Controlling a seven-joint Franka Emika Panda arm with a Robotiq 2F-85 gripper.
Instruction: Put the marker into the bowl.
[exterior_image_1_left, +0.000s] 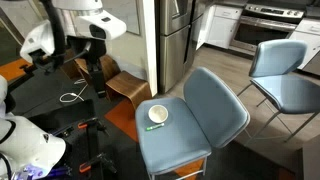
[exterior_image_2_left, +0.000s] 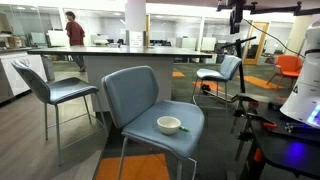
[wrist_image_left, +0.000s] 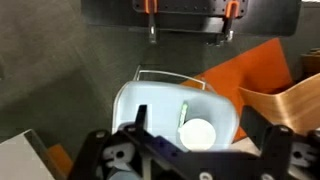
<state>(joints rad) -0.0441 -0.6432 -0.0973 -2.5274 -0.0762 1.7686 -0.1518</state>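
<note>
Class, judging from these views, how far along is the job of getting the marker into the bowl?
Nothing looks done yet: in the wrist view the marker lies on the blue chair seat beside the bowl. In hand: the gripper hangs high above, jaws open, empty. Left: descend, grasp, lift, drop.

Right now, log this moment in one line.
fingers open, empty | marker on chair seat beside bowl | pickup not started
</note>
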